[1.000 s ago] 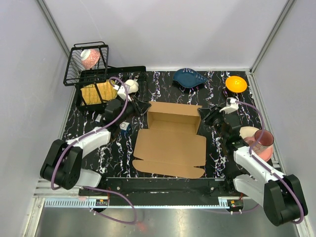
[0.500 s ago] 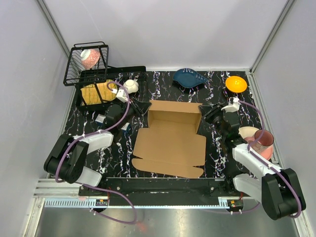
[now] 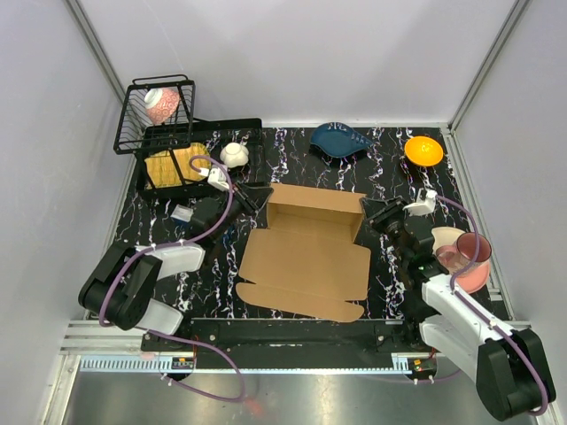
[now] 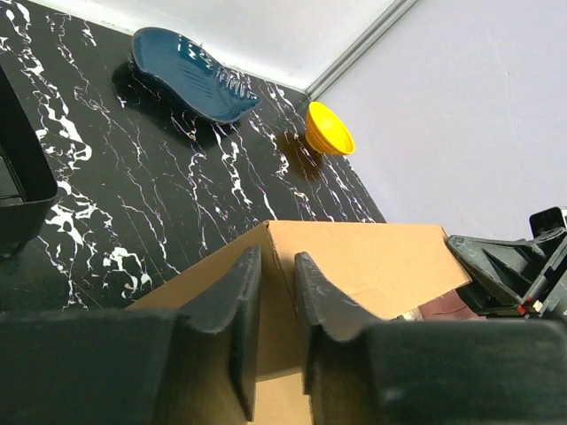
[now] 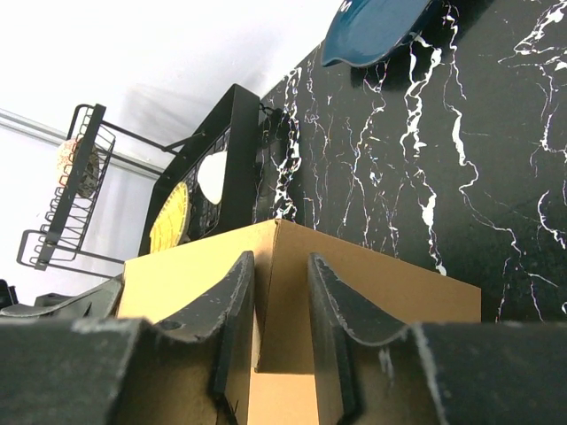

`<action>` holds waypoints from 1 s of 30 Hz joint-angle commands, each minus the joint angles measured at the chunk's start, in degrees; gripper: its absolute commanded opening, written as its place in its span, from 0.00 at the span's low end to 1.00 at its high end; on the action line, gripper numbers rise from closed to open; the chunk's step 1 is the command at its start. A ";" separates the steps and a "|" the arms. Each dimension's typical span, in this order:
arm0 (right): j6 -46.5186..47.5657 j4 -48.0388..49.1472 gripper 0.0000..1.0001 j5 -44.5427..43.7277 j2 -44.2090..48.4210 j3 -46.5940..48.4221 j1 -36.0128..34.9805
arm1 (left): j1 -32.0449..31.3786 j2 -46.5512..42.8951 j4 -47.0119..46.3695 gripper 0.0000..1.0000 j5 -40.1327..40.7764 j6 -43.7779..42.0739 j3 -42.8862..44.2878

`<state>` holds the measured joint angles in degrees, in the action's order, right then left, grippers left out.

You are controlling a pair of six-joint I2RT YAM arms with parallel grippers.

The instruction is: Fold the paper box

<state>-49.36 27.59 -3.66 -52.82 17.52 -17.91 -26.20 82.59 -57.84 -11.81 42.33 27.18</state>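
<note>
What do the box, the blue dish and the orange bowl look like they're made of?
The paper box is brown cardboard, matte, with creases and cut flaps. The blue dish is probably glazed ceramic, given its glossy sheen and ridges. The orange bowl is possibly plastic: smooth, with even colour.

Brown paper box — half-folded, rear walls upright, front flat.

Plain unprinted brown on the paper box. Black with white marble veining across the worktop. Deep blue for the ridged dish, orange-yellow for the small bowl, translucent pink for the cup. Black wire basket, something pink and white inside. White-and-black arms, purple cables. Pale grey walls.
</note>
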 commanded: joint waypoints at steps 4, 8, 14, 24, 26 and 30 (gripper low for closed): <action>-0.38 -22.76 0.24 7.62 -1.15 -4.51 -3.45 | -4.30 -0.84 9.93 0.49 -9.55 3.64 -0.91; -0.03 -22.94 0.25 7.27 -0.97 -4.07 -3.45 | -4.21 -2.08 12.75 0.59 -8.93 2.76 1.47; 0.23 -23.02 0.25 7.44 -0.71 -4.07 -3.45 | -4.30 -1.11 13.20 0.40 -9.72 2.15 3.23; -0.21 -24.34 0.24 7.09 -0.36 -4.25 -3.62 | -4.30 3.46 6.61 0.02 -10.51 4.69 -1.42; -0.12 -24.78 0.27 6.83 0.34 -4.07 -3.71 | -4.13 2.76 7.04 0.16 -10.07 4.61 -1.60; 0.15 -27.15 0.34 5.68 2.36 -2.85 -3.71 | -2.38 -1.36 14.58 0.46 -10.77 2.94 1.28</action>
<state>-50.50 22.72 -3.64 -48.95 17.45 -19.40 -27.35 83.35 -53.67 -11.62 45.91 27.68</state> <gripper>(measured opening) 0.314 0.372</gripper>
